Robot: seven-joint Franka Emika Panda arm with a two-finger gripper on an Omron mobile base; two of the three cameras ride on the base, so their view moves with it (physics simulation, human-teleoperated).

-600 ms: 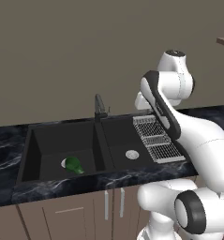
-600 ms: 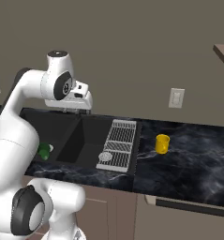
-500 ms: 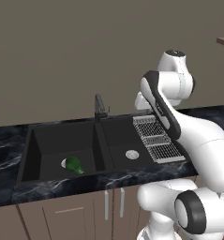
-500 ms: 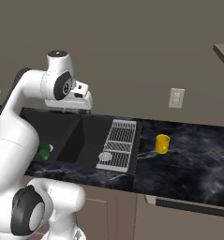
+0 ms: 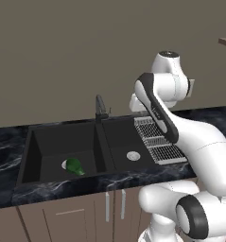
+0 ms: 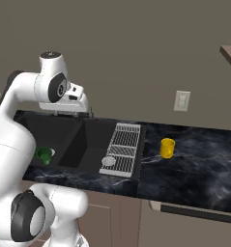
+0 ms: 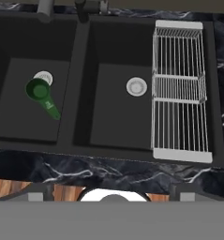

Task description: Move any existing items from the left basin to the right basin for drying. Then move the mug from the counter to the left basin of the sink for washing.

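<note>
Hand view: green scoop (image 7: 42,96) lying in left basin (image 7: 19,119); claw apart, holding nothing.

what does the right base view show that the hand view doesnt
Right base view alone: the yellow mug standing on the counter right of the sink, a wall outlet, and the arm. Hand view alone: both silver drains and the left basin floor around the scoop. Shared: the green scoop, the wire rack, the faucet.

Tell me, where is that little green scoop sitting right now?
The green scoop sits with its open cup facing up on the floor of the left basin, right beside that basin's round silver drain, across the divider from the basin with the wire rack.
</note>
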